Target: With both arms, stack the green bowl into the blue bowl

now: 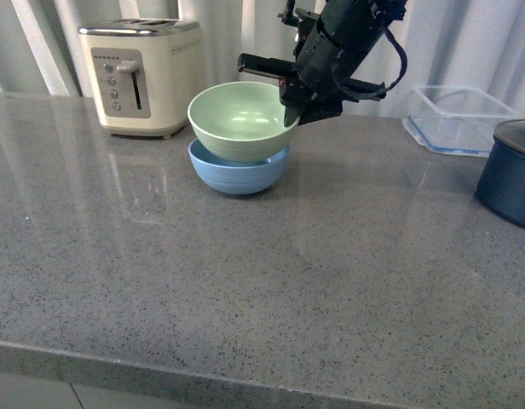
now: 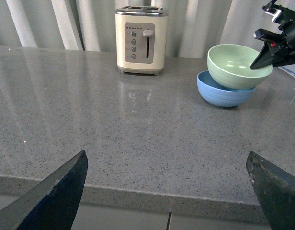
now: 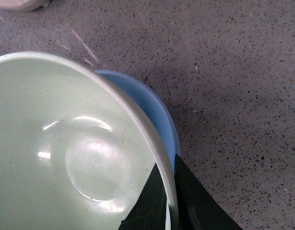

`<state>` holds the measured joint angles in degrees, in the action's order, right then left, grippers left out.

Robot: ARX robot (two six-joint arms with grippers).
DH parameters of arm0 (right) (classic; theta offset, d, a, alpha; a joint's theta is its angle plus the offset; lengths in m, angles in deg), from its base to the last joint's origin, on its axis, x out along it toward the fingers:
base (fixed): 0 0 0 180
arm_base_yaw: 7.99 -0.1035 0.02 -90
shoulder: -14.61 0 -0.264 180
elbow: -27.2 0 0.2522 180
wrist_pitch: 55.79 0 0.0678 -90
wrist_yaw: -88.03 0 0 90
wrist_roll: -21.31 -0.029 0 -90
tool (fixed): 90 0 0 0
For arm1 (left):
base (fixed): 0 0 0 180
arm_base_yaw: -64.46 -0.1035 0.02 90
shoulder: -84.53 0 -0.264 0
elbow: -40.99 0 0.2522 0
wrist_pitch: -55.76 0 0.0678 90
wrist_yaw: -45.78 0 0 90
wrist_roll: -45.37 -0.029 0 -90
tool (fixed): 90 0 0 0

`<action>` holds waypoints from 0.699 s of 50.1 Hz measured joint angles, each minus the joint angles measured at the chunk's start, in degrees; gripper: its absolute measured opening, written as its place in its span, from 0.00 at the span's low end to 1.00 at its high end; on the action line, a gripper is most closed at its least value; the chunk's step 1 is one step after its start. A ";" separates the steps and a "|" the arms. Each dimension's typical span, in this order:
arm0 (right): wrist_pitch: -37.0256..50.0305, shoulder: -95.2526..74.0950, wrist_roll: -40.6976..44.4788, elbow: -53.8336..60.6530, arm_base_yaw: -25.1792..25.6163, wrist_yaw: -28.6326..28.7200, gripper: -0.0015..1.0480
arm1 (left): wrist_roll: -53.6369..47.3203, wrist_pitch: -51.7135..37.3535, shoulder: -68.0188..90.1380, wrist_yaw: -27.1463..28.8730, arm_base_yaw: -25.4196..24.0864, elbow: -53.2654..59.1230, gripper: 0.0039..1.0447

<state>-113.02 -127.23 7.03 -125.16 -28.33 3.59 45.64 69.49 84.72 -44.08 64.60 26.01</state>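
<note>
One green bowl tilts inside blue bowl, right hand clamping its rim.

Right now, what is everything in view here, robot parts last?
counter: one, speckled grey
toaster: one, cream, back left
green bowl: one, mint, tilted in the blue bowl
blue bowl: one, light blue, centre
container: one, clear, back right
pot: one, navy, far right
right arm: one, black, jaws shut on green bowl's rim
left arm: one, dark, jaws wide apart, holding nothing
</note>
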 joint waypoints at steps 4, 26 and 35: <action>-0.55 -1.29 0.37 -1.53 -0.48 0.04 0.01 | 0.00 0.00 0.00 0.00 0.00 0.00 0.94; -1.53 -4.17 0.35 -5.25 -1.81 0.15 0.64 | 0.00 0.00 0.00 0.00 0.00 0.00 0.94; 1.05 -0.52 0.28 1.03 -1.22 0.57 0.91 | 0.00 0.00 0.00 0.00 0.00 0.00 0.94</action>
<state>-111.97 -127.75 7.31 -124.14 -29.56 4.16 45.64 69.49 84.72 -44.08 64.60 26.01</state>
